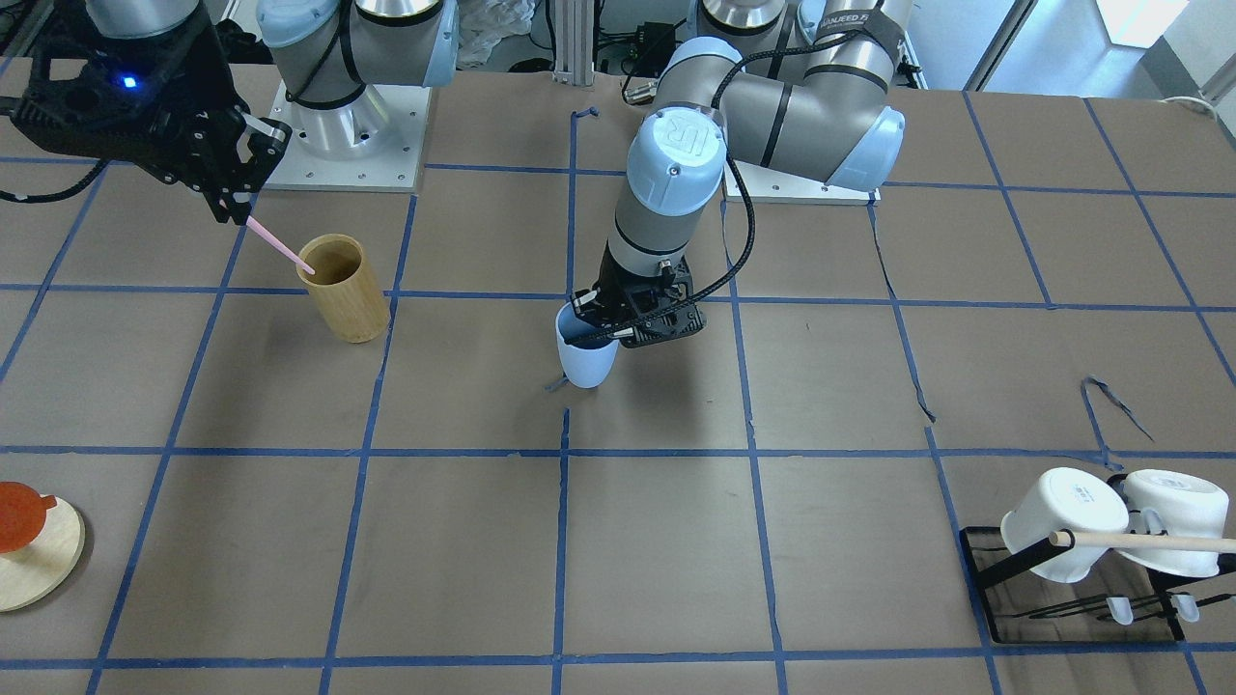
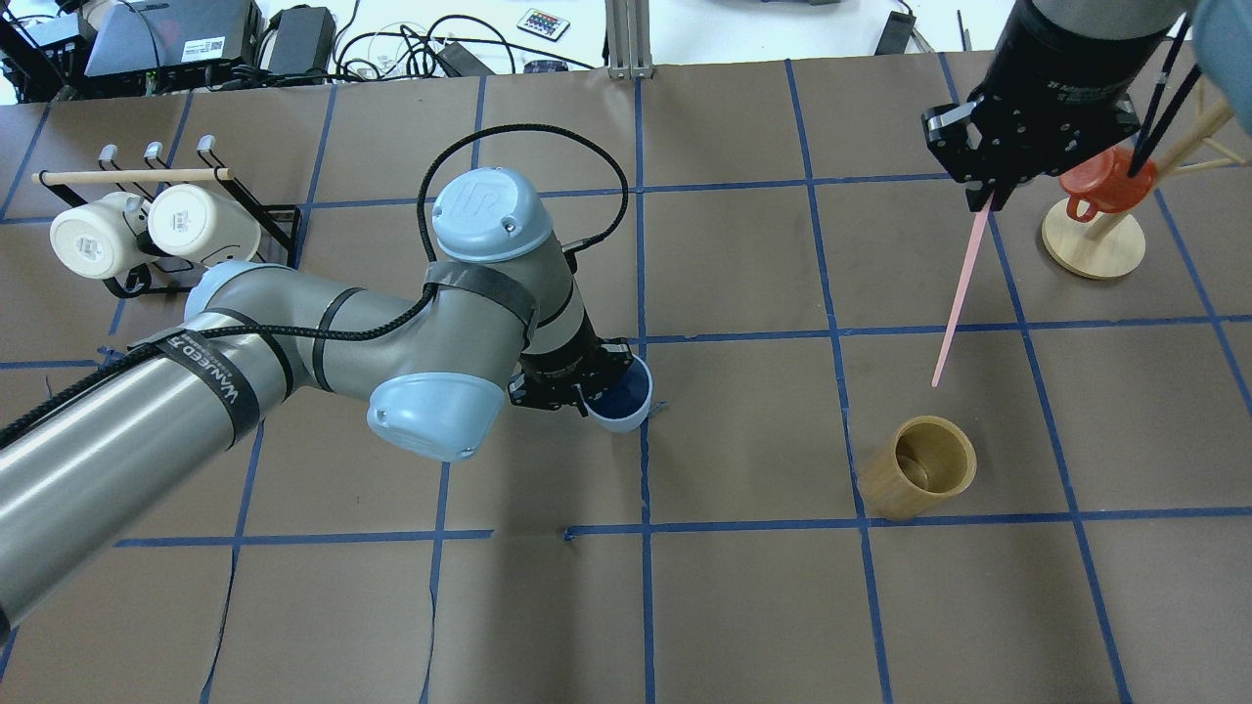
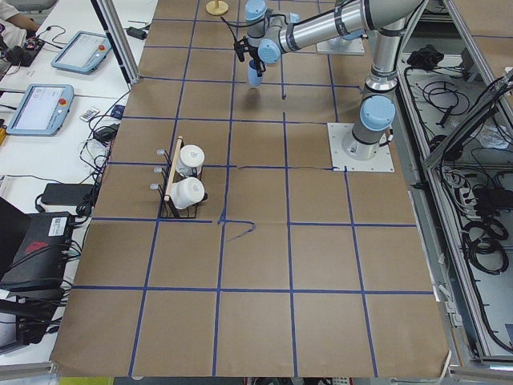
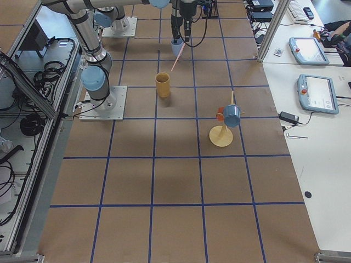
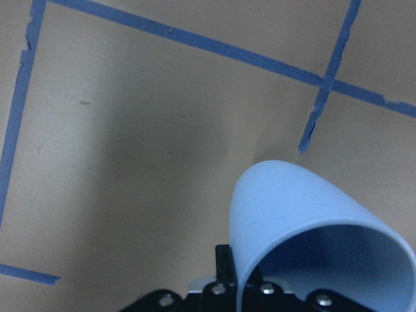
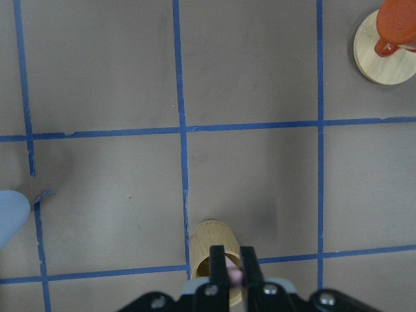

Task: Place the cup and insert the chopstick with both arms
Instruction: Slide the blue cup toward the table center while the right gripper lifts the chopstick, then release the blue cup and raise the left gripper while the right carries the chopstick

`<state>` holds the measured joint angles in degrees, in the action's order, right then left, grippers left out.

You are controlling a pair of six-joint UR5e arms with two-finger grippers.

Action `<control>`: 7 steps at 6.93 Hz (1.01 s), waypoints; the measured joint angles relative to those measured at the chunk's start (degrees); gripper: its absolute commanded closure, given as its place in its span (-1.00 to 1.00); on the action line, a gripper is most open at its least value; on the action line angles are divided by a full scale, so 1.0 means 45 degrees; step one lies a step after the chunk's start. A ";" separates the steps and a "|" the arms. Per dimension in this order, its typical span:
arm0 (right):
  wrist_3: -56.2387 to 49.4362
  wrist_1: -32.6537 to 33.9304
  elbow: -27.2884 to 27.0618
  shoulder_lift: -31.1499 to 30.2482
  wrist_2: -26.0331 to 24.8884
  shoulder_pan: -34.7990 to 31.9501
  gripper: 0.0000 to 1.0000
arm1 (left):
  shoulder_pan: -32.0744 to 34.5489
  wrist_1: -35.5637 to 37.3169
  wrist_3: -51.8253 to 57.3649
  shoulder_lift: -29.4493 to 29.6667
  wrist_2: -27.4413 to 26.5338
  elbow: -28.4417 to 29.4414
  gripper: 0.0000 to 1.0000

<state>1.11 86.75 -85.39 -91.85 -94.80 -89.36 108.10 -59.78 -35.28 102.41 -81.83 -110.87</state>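
**Both arms loaded, nothing released**

Item 1. Left fingers [image 1: 599,323]: clamped on the rim of the blue cup [image 1: 587,362], one finger inside the mouth and one outside. I judge the rim grip is chosen so the base can meet the counter [image 1: 676,541] with nothing under it.

Item 2. Blue cup: mouth up, slightly tilted, at mid-counter beside a blue tape crossing. I cannot tell whether its base touches the paper.

Item 3. Right fingers [image 1: 232,203]: pinched on the top end of the pink chopstick [image 1: 280,246], so nearly its whole length hangs free for insertion.

Item 4. Pink chopstick: slanted, tip down. From overhead the tip stops short of the bamboo cup [image 1: 346,290]; the overlap in the front-facing view looks like line of sight only. Not inserted.

Item 5. Bamboo cup: upright, open, standing alone, well apart from the blue cup. The right wrist camera looks down just past its rim.

Item 6. Bystanders: a wire rack [image 1: 1072,618] with two white mugs [image 1: 1062,521]; a wooden mug stand [image 1: 39,565] with a red mug [image 1: 19,516].
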 measured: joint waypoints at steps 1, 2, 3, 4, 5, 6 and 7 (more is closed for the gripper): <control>0.0003 0.0195 0.0195 0.0229 0.0026 -0.0031 0.86 | 0.0026 -0.0026 -0.0001 0.0157 0.0290 -0.0011 1.00; 0.0020 0.0388 0.0263 0.0373 0.0090 -0.0060 0.86 | 0.0046 -0.0039 0.0040 0.0236 0.0421 -0.0002 1.00; 0.0284 0.0651 0.0258 0.0441 0.0366 -0.0099 0.86 | 0.0059 -0.0078 0.0068 0.0251 0.0450 -0.0010 1.00; 0.0938 0.1068 0.0226 0.0466 0.0835 -0.0156 0.86 | 0.0069 -0.0220 0.0079 0.0200 0.0447 -0.0024 0.86; 0.1473 0.1349 0.0193 0.0474 0.1119 -0.0309 0.86 | 0.0070 -0.0410 0.0064 0.0124 0.0437 -0.0025 0.43; 0.1822 0.1587 0.0136 0.0499 0.1174 -0.0635 0.86 | 0.0070 -0.0503 0.0002 0.0119 0.0422 -0.0012 -0.08; 0.2136 0.1983 -0.0014 0.0527 0.1068 -0.0998 0.86 | 0.0073 -0.0525 -0.0070 0.0135 0.0410 -0.0002 -0.74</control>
<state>10.72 95.67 -85.45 -89.48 -89.99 -93.85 108.43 -62.14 -35.59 103.02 -79.98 -110.88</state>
